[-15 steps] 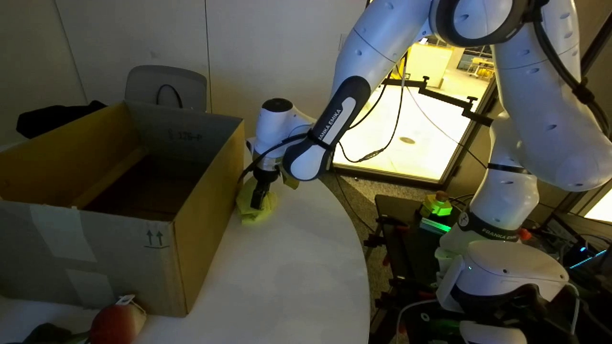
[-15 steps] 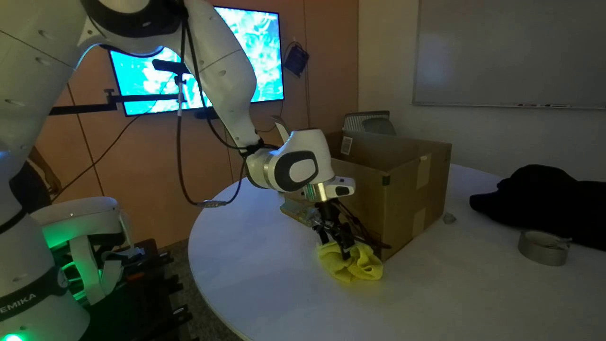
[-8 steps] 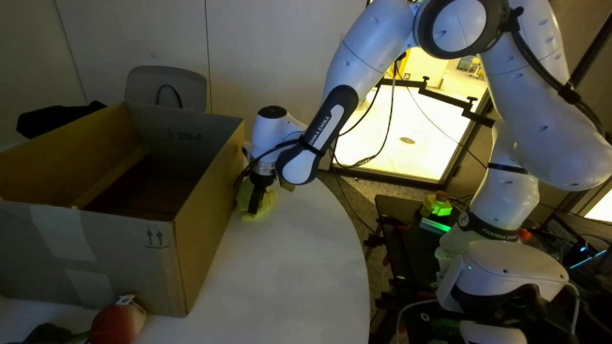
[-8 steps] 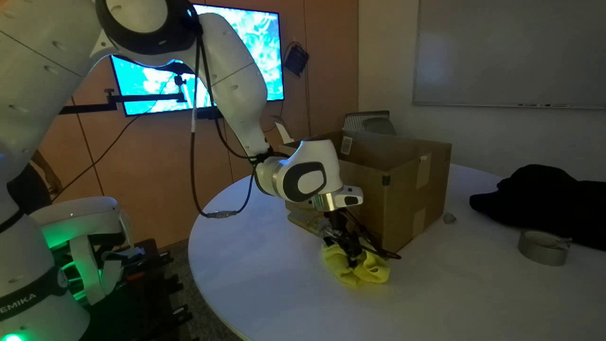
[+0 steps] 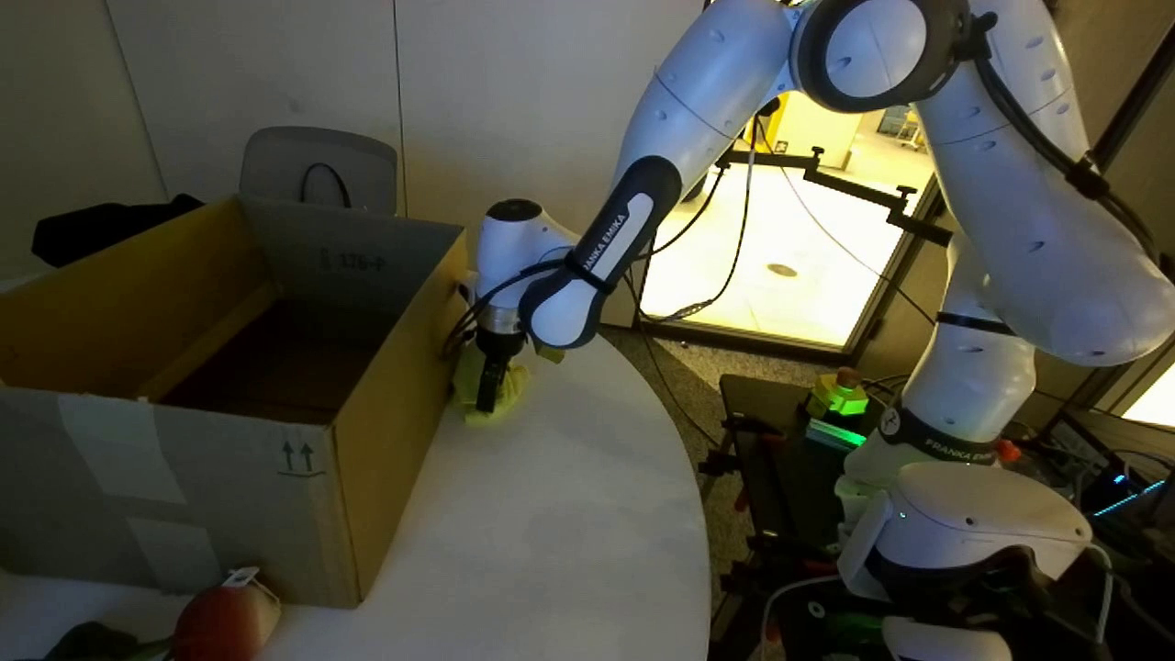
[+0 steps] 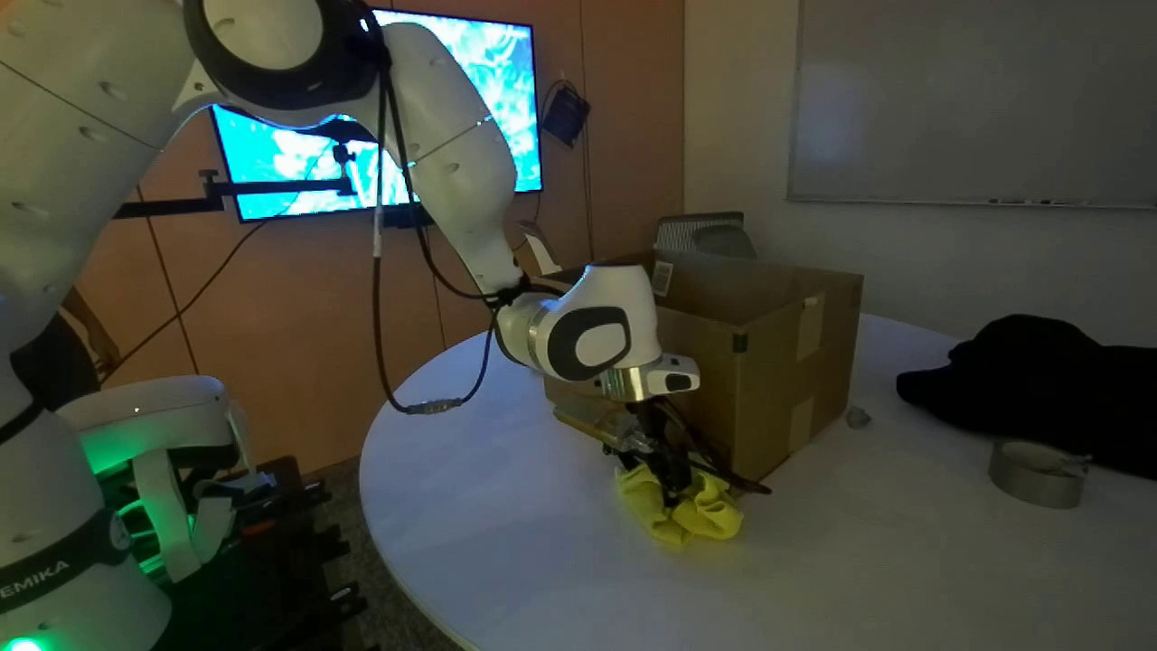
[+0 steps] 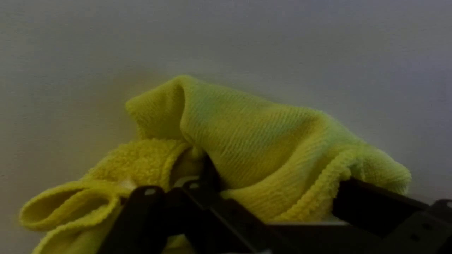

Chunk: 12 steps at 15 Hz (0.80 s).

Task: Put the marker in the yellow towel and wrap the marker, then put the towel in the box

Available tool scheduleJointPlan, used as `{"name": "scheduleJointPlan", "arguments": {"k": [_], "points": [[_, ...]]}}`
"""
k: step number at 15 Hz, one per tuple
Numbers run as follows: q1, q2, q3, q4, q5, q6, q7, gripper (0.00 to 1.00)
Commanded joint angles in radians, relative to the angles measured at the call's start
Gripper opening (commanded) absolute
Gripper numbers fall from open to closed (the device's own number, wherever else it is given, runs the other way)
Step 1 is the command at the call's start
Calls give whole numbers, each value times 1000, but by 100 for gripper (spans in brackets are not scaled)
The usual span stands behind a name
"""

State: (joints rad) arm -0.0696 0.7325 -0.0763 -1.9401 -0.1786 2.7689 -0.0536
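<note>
Pointing downward in both exterior views, the gripper [image 5: 487,402] has its tips down in the yellow towel [image 6: 687,521], which lies rumpled on the white table [image 6: 506,542]. In the wrist view it stands along the bottom edge, spread: its black fingers [image 7: 367,204] are set apart, a loose fold of the towel between them. The towel fills the lower middle of that frame, with a looped edge at lower left; where the marker lies cannot be told. The box [image 5: 248,496], open at the top, takes up the left of an exterior view, just beside the towel. A reddish round object [image 5: 220,624] sits at lower left there, by the box's near wall. In an exterior view a grey roll [image 6: 1036,477] lies at right, near a black heap of fabric [image 6: 1039,389].
</note>
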Motion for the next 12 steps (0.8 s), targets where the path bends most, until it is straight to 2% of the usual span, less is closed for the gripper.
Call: {"name": "scheduleJointPlan", "arguments": {"k": [1, 6, 9, 12], "points": [[-17, 15, 13, 17, 20, -22, -40, 49], [-4, -58, -7, -35, 10, -70, -33, 13], [-4, -137, -6, -99, 8, -90, -38, 7], [16, -250, -22, -182, -9, -101, -21, 10]]}}
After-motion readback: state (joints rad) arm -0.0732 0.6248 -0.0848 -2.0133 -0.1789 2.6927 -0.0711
